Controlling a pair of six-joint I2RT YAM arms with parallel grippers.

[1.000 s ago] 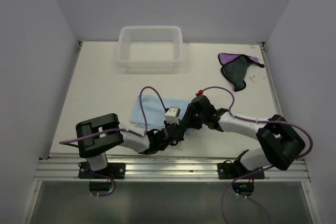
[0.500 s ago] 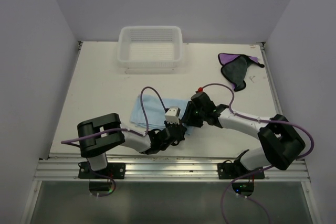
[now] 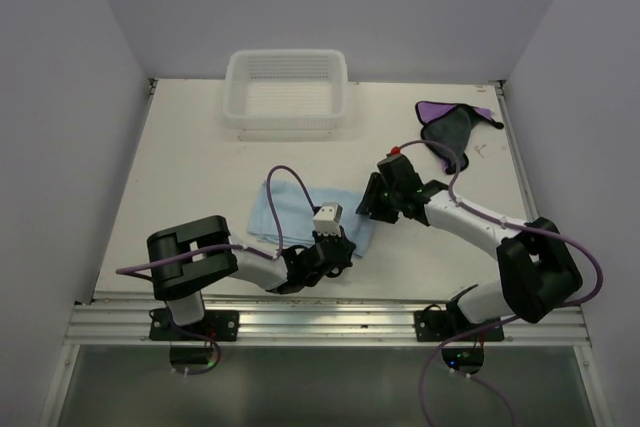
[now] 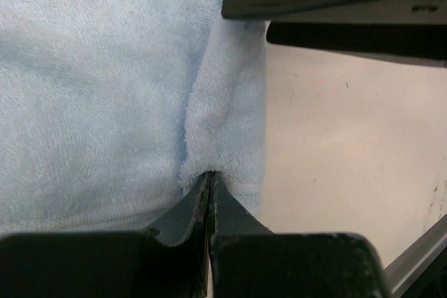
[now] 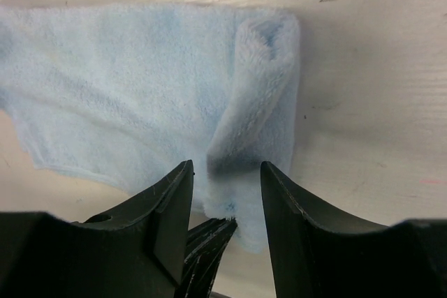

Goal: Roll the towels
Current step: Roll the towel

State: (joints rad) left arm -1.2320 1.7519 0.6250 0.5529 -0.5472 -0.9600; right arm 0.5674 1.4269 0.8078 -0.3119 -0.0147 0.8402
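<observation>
The table point(image 3: 200, 167) carried a white basket point(image 3: 287, 87) at its far edge, holding nothing that showed. The light blue towel point(image 3: 290, 209) lay flat at the near centre. Its right edge was turned over into a narrow first fold, which was plain in the right wrist view. The purple towel point(image 3: 452, 132) sat crumpled at the far right corner, dark side partly up, well apart from both arms.

A second before, the right gripper point(image 5: 227, 169) had been down on that right edge beside the left one. It had since drawn back to the far right and hung above the fold with its jaws parted and nothing between them. The left gripper point(image 4: 211, 179) stayed clamped on the near end of the fold, pinning it. The roll looked barely begun, with only one turn made and held by a single pinch.
</observation>
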